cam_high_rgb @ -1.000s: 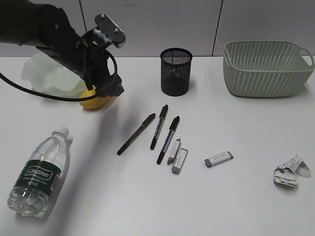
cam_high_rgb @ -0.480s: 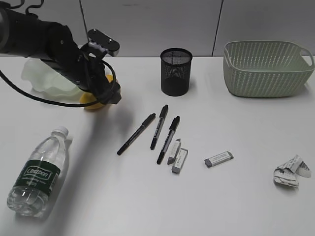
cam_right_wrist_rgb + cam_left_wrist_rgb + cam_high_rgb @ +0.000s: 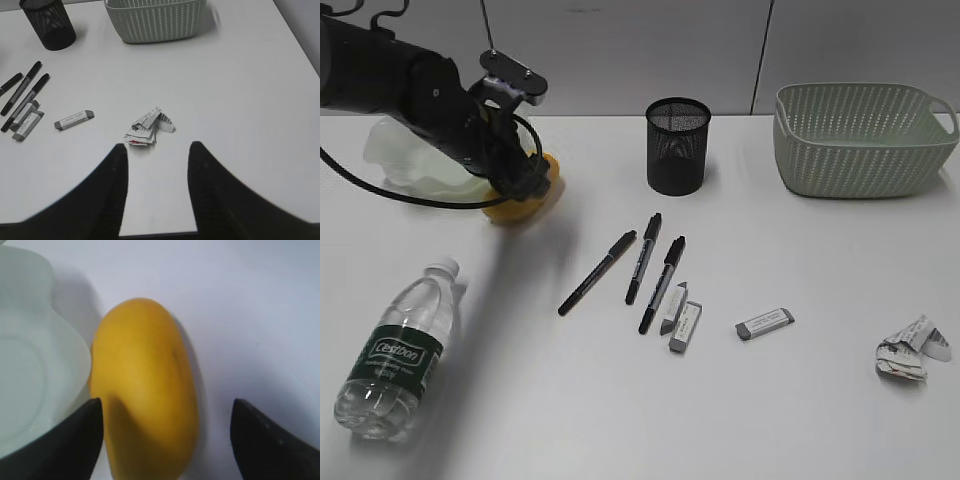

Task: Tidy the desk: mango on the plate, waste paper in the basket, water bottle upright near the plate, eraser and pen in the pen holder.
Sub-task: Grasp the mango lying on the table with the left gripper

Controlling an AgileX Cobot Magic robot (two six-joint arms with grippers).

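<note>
My left arm has shifted farther left and lower since the earlier frame. Left pincer (image 3: 525, 180) spread wide, straddling the mango (image 3: 145, 390), which lies on the desk (image 3: 770, 400) touching the plate's (image 3: 35, 365) right rim. Right pincer (image 3: 157, 175) spread, empty, held high, well back from the waste paper (image 3: 147, 127).

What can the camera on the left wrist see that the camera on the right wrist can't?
Only the left wrist view shows the mango lying beside the plate, between the open left end effector fingers. Only the right wrist view shows the waste paper, basket, pen holder, pens and erasers. Both show the white desk.
</note>
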